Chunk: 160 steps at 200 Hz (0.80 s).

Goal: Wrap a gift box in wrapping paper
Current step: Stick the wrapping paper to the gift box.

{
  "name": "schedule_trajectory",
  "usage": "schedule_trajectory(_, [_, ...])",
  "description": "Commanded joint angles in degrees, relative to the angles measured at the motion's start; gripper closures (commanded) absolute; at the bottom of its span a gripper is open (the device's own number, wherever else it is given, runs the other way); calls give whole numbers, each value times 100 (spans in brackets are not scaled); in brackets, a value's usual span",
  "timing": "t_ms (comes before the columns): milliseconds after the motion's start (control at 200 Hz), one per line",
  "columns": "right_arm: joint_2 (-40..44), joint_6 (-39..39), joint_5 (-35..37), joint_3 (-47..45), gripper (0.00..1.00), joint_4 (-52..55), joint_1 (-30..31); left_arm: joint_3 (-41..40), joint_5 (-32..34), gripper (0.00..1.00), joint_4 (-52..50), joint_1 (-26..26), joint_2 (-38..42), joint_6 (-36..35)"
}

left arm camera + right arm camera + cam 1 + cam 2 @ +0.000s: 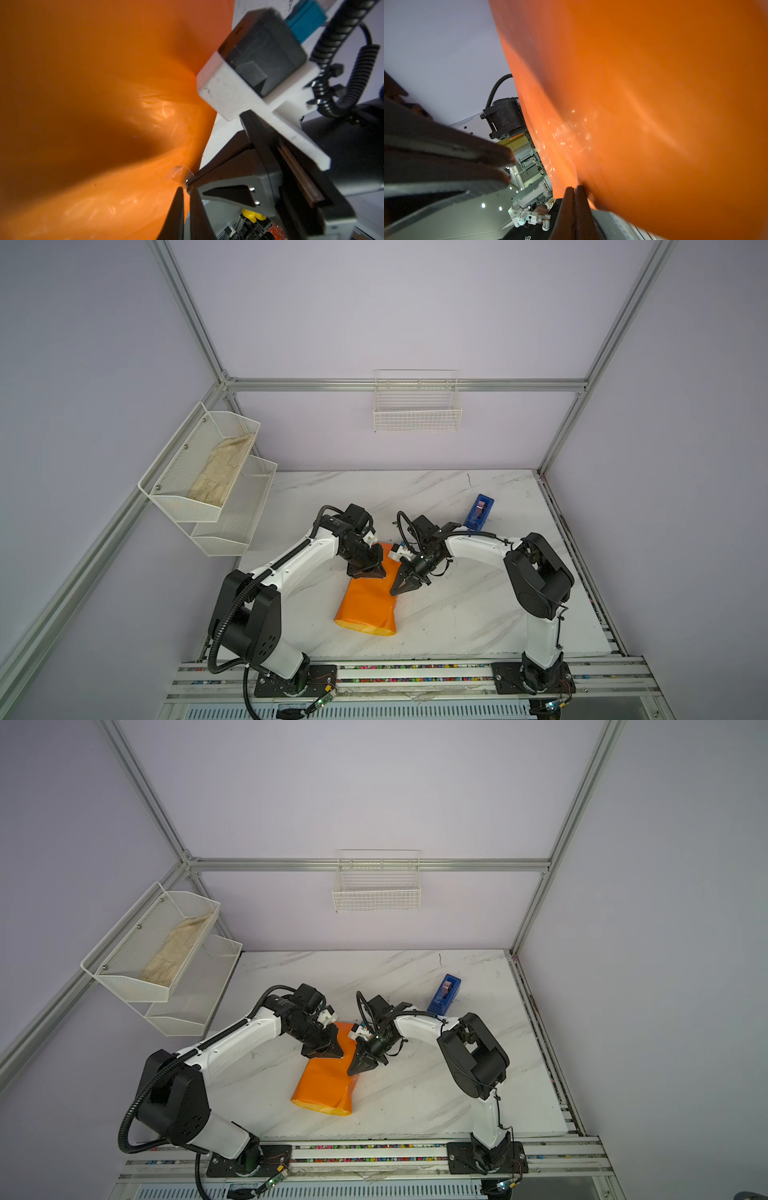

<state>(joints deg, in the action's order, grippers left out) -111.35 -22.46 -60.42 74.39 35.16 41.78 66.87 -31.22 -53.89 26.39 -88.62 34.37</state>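
The wrapping paper [365, 605] [324, 1085] is a glossy orange sheet, folded into a long bundle at mid-table in both top views. The gift box is hidden. My left gripper [374, 574] [332, 1054] is at the bundle's far part, nearly shut and still closing, with no fold of the paper [104, 104] between its fingertips [186, 188]. My right gripper [392, 593] [351, 1073] points down at the bundle's right edge. Its jaws are pressed together on the paper's edge [654, 104] at their tips [575, 188]. The two grippers are close together.
A blue tape dispenser [478, 512] [444, 994] stands on the marble table [478, 614] behind the right arm. A white wire basket [417, 414] hangs on the back wall. Two mesh baskets [199, 472] on the left wall hold a beige cloth [222, 472].
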Motion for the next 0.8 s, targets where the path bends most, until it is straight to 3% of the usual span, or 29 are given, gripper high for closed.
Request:
schedule_trajectory(0, [-164, 4, 286, -71, 100, -9, -8, 249, -210, 90, 291, 48, -36, 153])
schedule_trajectory(645, [-92, -73, 290, -65, 100, -62, -11, -689, 433, 92, 367, 68, -349, 158])
schedule_trajectory(795, [123, -169, 389, 9, 78, 11, -21, -728, 643, 92, 235, 68, -418, 131])
